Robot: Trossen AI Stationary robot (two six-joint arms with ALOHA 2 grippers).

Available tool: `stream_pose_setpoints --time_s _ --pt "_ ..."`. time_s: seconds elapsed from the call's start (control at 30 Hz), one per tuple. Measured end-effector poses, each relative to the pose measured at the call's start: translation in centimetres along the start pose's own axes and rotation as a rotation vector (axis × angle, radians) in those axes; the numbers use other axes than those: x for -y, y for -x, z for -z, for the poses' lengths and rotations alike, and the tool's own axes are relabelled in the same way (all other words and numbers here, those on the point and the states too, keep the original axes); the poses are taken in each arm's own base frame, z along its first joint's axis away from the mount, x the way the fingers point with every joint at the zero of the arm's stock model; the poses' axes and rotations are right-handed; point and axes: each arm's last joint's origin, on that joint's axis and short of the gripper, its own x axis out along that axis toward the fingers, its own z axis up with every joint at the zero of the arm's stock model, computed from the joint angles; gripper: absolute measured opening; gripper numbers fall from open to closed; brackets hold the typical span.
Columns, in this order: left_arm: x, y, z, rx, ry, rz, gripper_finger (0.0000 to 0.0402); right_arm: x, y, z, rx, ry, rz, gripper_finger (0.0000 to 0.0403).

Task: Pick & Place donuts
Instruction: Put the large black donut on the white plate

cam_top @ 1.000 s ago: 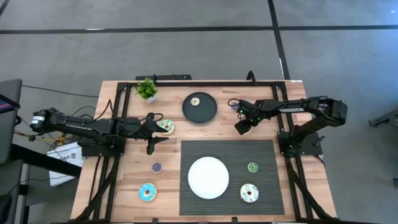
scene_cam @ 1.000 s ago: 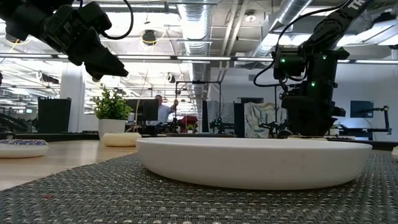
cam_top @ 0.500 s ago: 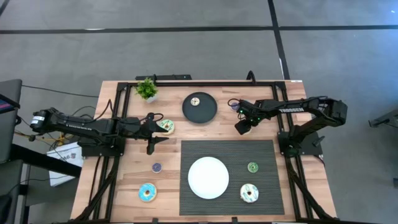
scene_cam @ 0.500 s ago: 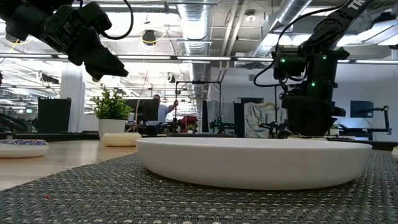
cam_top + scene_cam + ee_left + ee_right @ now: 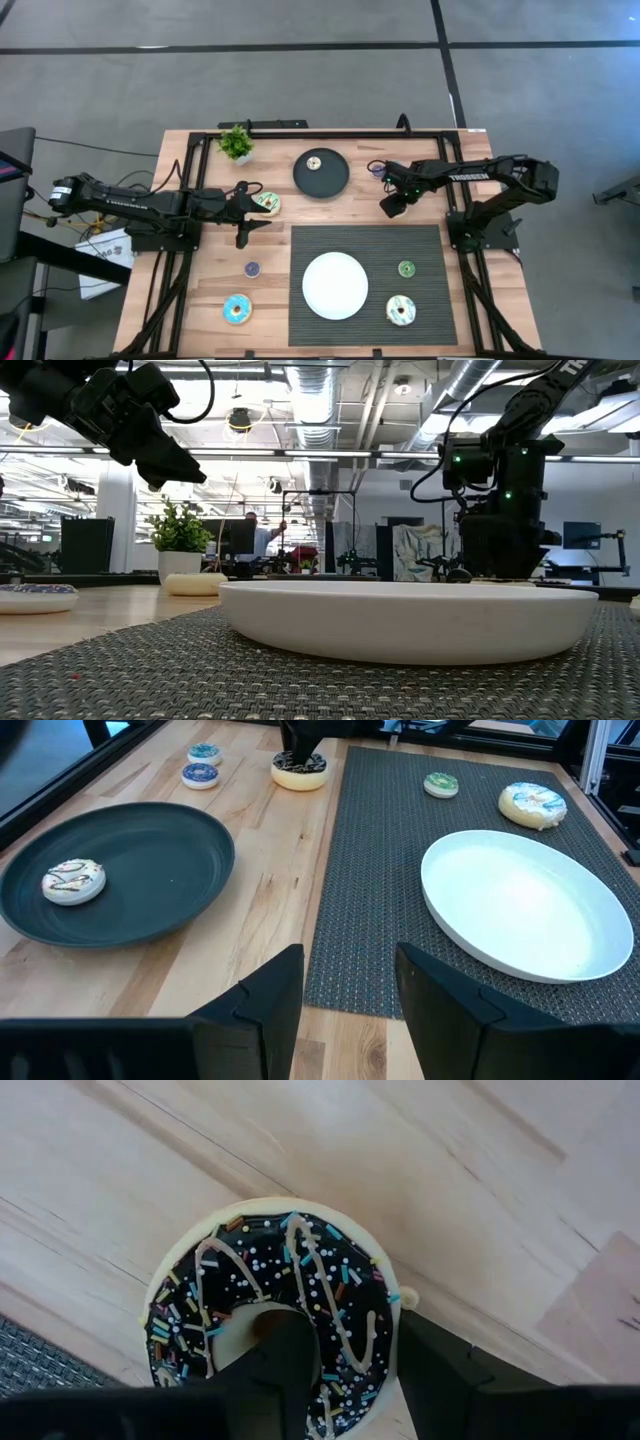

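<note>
My right gripper (image 5: pixel 392 204) is low over the brown sprinkled donut (image 5: pixel 270 1310), which lies flat on the wood near the mat's far right corner. It is closed on the ring, with one finger in the donut's hole and the other outside the ring. My left gripper (image 5: pixel 350 990) is open and raised (image 5: pixel 165 460) beside the pale green donut. A cream mini (image 5: pixel 73 882) sits on the black plate (image 5: pixel 320 180). The white plate (image 5: pixel 335 285), a green mini (image 5: pixel 406 268) and the white-green donut (image 5: pixel 401 310) are on the mat. The blue donut (image 5: pixel 237 309) and a purple mini (image 5: pixel 251 269) lie on the wood. My right gripper comes at the brown donut from above, pointing down. One finger (image 5: pixel 275 1370) stands in the hole and the other (image 5: pixel 440 1380) just outside the rim, astride one side of the ring (image 5: pixel 360 1330). The fingers touch the ring.
Two blue minis (image 5: pixel 203 752) lie on the wood just beyond the brown donut. A small potted plant (image 5: pixel 236 143) stands at the far left corner. A black frame rail (image 5: pixel 330 131) runs along the table's far edge. The dark mat (image 5: pixel 430 240) covers the near right part.
My right gripper has shifted slightly toward the table's right edge over the brown donut. Nothing else has moved.
</note>
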Motion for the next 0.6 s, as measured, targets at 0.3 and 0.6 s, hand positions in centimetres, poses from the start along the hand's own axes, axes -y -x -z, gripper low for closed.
stream_pose_setpoints --time_s 0.3,0.6 --pt "0.0 0.0 0.0 -0.001 0.000 0.000 0.0153 -0.9 2.1 -1.1 -0.010 0.040 0.003 0.0123" --pt "0.0 0.0 0.0 -0.005 -0.001 0.000 0.0153 -3.6 5.2 -0.9 0.058 0.133 -0.054 0.0122"
